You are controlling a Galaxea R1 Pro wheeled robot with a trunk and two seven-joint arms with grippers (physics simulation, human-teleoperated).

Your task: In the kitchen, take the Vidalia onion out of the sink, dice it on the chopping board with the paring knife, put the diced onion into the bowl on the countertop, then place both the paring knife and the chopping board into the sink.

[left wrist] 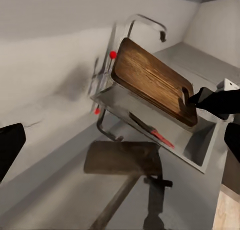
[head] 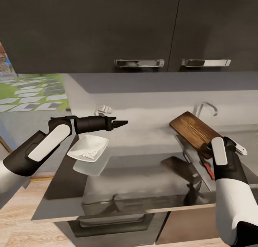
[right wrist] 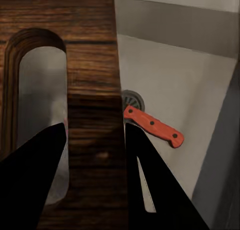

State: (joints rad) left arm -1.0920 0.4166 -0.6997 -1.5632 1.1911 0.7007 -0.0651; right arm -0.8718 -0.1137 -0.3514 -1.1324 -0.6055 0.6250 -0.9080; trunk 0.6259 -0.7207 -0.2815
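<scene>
Over the sink (left wrist: 200, 145), right jaws pinch the tilted chopping board (head: 195, 133) (knife (right wrist: 152, 126) already lies below), so it could drop hard; left jaws (head: 122, 124) stand wide open.

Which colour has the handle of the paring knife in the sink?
Orange-red paring knife handle, clearest in the right wrist view.

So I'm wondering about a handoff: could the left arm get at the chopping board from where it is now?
Probably not yet. The left hand hangs above the bowl, far across the countertop from the chopping board, which the right hand grips by its handle end over the sink. The way looks free, though.
</scene>
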